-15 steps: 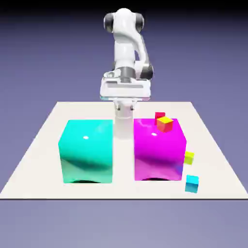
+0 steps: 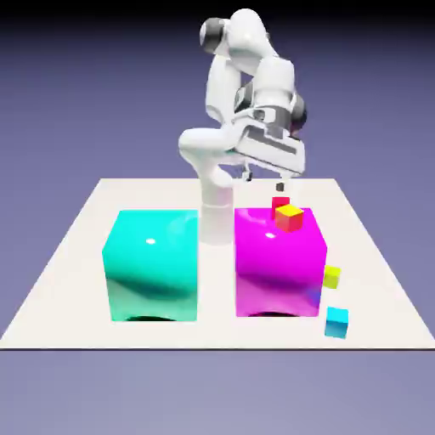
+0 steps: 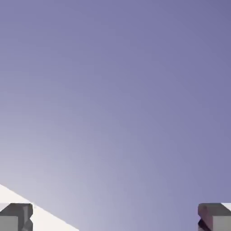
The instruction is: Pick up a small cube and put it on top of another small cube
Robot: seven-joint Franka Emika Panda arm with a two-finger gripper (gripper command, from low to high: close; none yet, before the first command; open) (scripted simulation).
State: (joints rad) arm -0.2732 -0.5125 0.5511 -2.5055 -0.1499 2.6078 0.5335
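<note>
The gripper (image 2: pixel 264 180) hung spread and empty above the magenta block (image 2: pixel 279 263), while the tiny lime cube (image 2: pixel 331 275), just beside that block's right face, looked light, rigid and best pinched across opposite flat sides.

Glossy cyan block (image 2: pixel 152 265) and magenta block (image 2: pixel 279 261); matt white table (image 2: pixel 68 255).

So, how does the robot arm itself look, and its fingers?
The arm is glossy white, built of rounded links with dark grey bands at the joints. Its hand is a flat white bar with a grey stripe. The gripper ends in two small, blocky, dark grey fingers. No cables or markings show.
</note>
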